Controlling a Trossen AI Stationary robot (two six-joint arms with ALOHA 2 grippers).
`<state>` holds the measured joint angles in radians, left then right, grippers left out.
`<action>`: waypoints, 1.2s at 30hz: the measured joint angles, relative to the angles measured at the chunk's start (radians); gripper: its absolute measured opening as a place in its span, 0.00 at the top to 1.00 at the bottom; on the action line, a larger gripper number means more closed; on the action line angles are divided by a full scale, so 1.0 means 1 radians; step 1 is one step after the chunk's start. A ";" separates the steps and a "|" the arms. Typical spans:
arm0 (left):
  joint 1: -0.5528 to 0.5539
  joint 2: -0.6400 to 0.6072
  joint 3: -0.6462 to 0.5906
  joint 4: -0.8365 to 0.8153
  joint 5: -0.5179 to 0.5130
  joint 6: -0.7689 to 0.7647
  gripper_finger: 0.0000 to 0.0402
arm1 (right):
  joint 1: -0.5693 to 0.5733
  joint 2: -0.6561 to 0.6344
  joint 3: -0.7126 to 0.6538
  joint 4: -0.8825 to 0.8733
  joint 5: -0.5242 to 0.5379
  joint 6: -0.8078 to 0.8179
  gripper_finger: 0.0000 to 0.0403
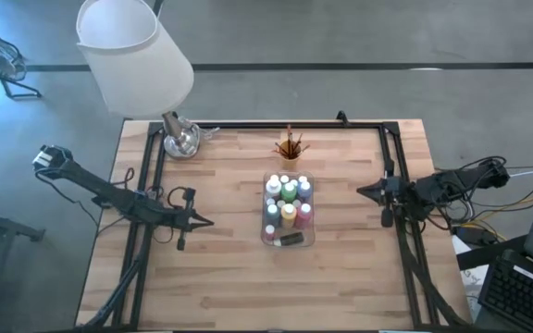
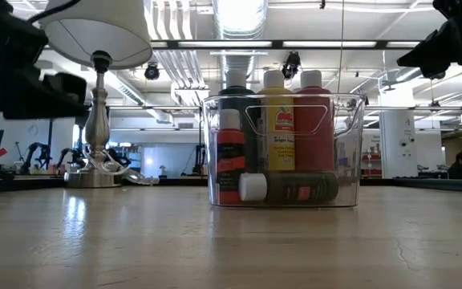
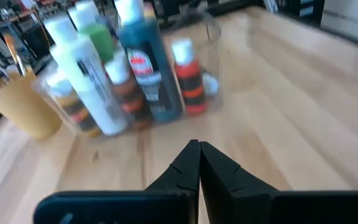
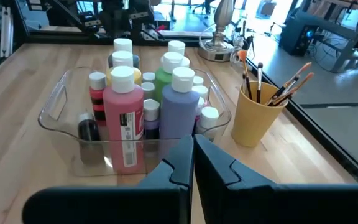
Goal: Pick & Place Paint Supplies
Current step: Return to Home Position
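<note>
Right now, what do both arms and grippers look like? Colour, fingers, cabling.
Both are black. The left arm is slim and jointed, with thin black cable loops near its wrist. The right arm is the same build, with black cables looping behind it. The left gripper and right gripper each have two dark wedge fingers tapering to a point. No markings show.

Smooth pale wood with a soft sheen across the desk (image 1: pixel 229 277). Clear, glossy plastic for the tray (image 2: pixel 351 160). Shiny plastic paint bottles (image 4: pixel 124 124) with paper labels and smooth white caps. Matt yellow-orange cup (image 4: pixel 253 121). Thin wooden handles on the brushes (image 1: pixel 290 137). Polished metal lamp base (image 1: pixel 181 141), matt white shade (image 1: pixel 132 51).
</note>
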<state>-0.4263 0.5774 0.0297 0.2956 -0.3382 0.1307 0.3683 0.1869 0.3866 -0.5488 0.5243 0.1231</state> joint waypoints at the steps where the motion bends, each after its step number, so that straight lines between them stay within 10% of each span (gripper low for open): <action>1: 0.000 0.000 -0.010 -0.003 0.000 0.000 0.98 | 0.000 0.002 0.000 0.000 0.000 0.001 0.98; 36: 0.000 0.001 -0.020 -0.163 0.000 -0.007 0.98 | 0.000 0.005 0.000 0.001 0.000 -0.003 0.98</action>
<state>-0.4262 0.5781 0.0097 0.1329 -0.3382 0.1234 0.3679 0.1917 0.3866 -0.5474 0.5247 0.1204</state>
